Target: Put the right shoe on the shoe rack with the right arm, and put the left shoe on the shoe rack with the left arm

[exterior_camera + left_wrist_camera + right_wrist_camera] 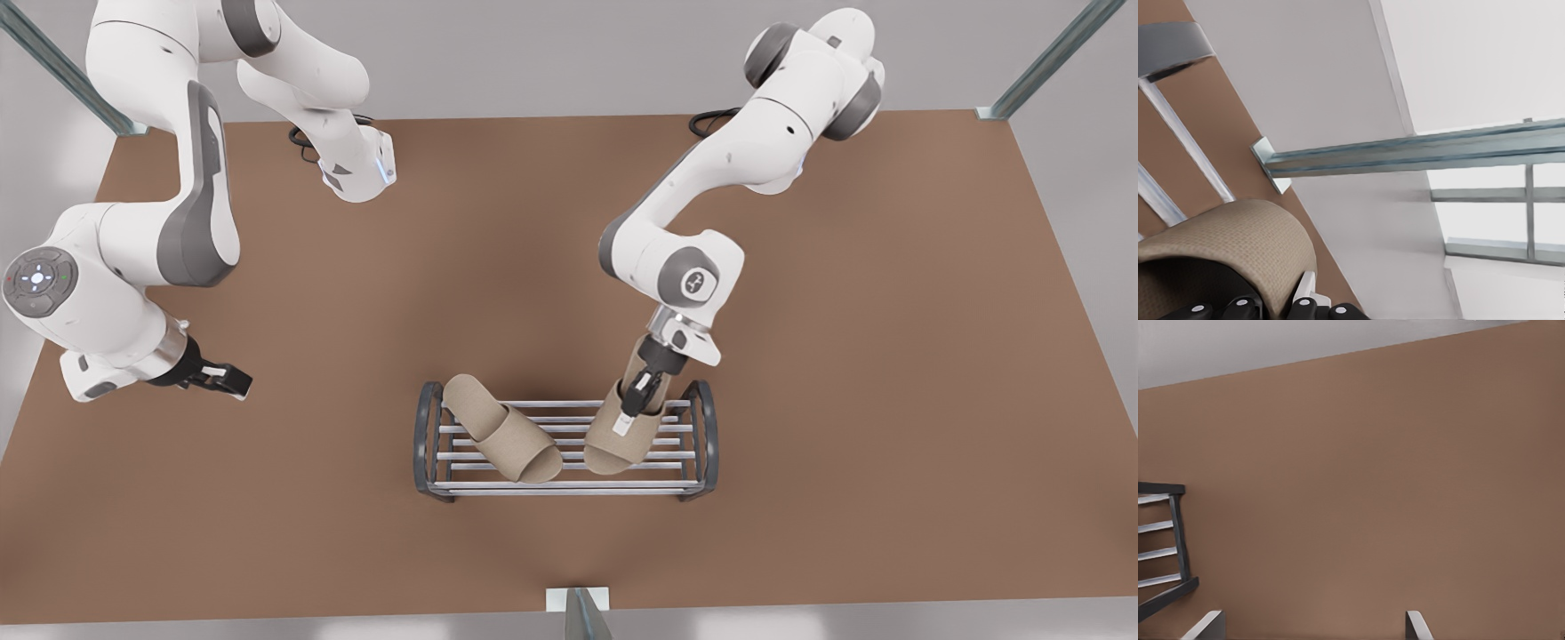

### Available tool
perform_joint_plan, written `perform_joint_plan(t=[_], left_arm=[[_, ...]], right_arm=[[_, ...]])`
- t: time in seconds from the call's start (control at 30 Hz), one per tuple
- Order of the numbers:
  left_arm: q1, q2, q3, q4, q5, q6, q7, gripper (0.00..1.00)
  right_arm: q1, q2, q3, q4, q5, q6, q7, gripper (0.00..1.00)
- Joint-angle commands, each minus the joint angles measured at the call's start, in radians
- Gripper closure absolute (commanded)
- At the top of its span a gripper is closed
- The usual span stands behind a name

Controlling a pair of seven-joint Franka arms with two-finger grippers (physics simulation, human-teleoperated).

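Front view: the brown bench [800, 373] carries the shoe rack [565, 444] at about 6 o'clock from its middle, close to the near edge. One beige slipper lies across the rack's silver bars, a second is just above them. The slipper toward 9 o'clock [503, 428] sits free and slanted, its toe toward the near bars. The slipper toward 3 o'clock [625, 427] is held just above the bars, with the left pincer [642, 394] clenched on its upper band, fingers pointing down into it.

Left wrist view shows that band [1238, 247] arching over dark fingers [1313, 303], with the rack's bars [1185, 137] beyond it.

At 9 o'clock on the bench, well apart from the rack, the right pincer [224, 377] hangs above bare bench, waiting. Right wrist view shows its fingertips [1417, 625] spread wide and released, with one end of the rack [1178, 540] off to the side.
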Motion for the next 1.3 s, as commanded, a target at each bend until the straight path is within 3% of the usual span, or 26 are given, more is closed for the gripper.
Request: perform_joint_plan(t=[0.0, 0.03, 0.07, 1.1, 1.2, 1.27], left_arm=[[-0.003, 0.004, 0.000, 0.000, 0.009, -0.018, -0.044, 0.32], [-0.003, 0.004, 0.000, -0.002, 0.009, -0.018, -0.044, 0.13], [-0.003, 0.004, 0.013, -0.005, 0.009, -0.020, -0.044, 0.07], [-0.007, 0.050, 0.014, 0.038, 0.001, -0.041, -0.066, 0.04], [-0.003, -0.201, 0.013, -0.028, -0.077, 0.049, -0.139, 0.00], [-0.003, -0.569, 0.002, -0.279, 0.063, 0.118, -0.067, 0.00]], right_arm=[[-0.003, -0.002, 0.000, -0.001, 0.003, 0.011, -0.288, 0.00], [-0.006, 0.000, 0.000, -0.001, 0.004, 0.012, -0.290, 0.00], [-0.007, 0.000, 0.000, -0.003, 0.004, 0.014, -0.290, 0.00], [-0.015, -0.005, -0.004, -0.033, 0.033, 0.034, -0.291, 0.00], [-0.015, -0.005, -0.004, -0.033, 0.033, 0.034, -0.293, 0.00], [-0.021, -0.005, -0.006, -0.033, 0.033, 0.032, -0.304, 0.00]])
